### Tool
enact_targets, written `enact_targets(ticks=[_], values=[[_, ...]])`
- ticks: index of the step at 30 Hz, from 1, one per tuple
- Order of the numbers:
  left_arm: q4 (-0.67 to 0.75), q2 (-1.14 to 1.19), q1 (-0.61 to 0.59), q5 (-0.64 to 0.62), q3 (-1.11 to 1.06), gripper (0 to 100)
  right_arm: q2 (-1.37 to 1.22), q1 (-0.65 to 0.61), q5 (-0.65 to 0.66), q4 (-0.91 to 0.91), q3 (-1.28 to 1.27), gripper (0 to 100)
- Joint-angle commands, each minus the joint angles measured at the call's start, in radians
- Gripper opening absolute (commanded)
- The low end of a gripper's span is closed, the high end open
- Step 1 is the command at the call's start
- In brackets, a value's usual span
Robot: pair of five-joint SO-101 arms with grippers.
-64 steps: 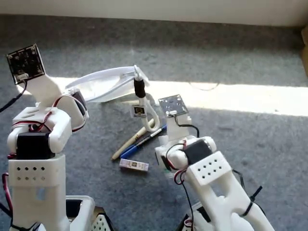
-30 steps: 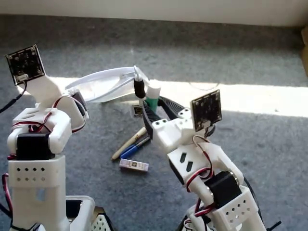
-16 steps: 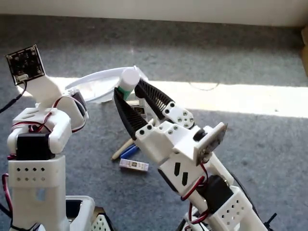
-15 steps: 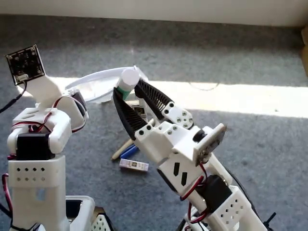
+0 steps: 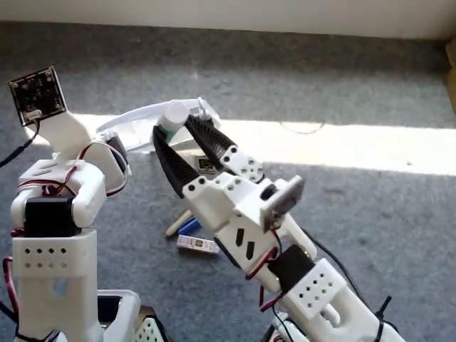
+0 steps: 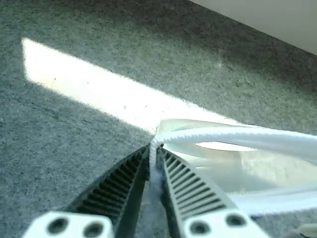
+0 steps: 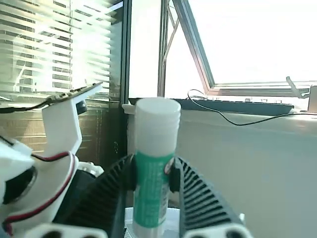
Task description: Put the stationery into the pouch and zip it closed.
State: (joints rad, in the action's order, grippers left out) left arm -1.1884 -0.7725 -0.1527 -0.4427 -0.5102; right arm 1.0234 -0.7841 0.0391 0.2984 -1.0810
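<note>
Right jaws are clamped on the glue stick, gripping its green body from both sides with the white cap pointing up. The right wrist view shows it clearly: the glue stick stands upright between the two ribbed fingers, its cap well clear of their tips.

From the high view, the stick is held off the tabletop and lines up with the far rim of the pouch. I cannot tell how high above it. The pouch is white, lying partly in a bright strip of sunlight, with its mouth gaping open.

Over on the left, the left jaws are closed tight on the pouch, pinching the very end of its thick white rim. That rim runs away from the fingertips as two spread lips.

Down on the tabletop, below the right arm, lie a tan pen and a blue pen close together. A small white bar sits just beside them.
</note>
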Motion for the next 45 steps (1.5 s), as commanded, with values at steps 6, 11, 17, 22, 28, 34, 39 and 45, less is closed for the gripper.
enact_targets(ticks=[6,11,17,22,28,34,39,45], values=[[0.000,0.015,-0.012,-0.005,-0.021,1,-0.206,-0.004,0.011,0.143,0.099,0.5],[0.003,0.015,-0.012,-0.005,-0.019,1,-0.257,-0.002,0.011,0.202,0.093,0.5],[0.003,0.015,-0.012,-0.005,-0.019,1,-0.288,0.051,0.011,0.254,0.097,0.5],[0.003,0.015,-0.012,-0.005,-0.019,1,-0.323,0.074,0.012,0.254,0.091,0.5],[0.003,0.015,-0.012,-0.005,-0.019,1,-0.329,0.071,0.020,0.245,0.090,0.5],[0.005,0.015,-0.012,-0.005,-0.019,1,-0.329,0.042,0.176,0.245,0.085,0.5],[0.005,0.015,-0.012,-0.005,-0.019,1,-0.321,0.012,0.186,0.245,0.039,6.5],[0.005,0.015,-0.012,-0.005,-0.019,1,-0.321,0.008,0.181,0.245,0.021,14.9]])
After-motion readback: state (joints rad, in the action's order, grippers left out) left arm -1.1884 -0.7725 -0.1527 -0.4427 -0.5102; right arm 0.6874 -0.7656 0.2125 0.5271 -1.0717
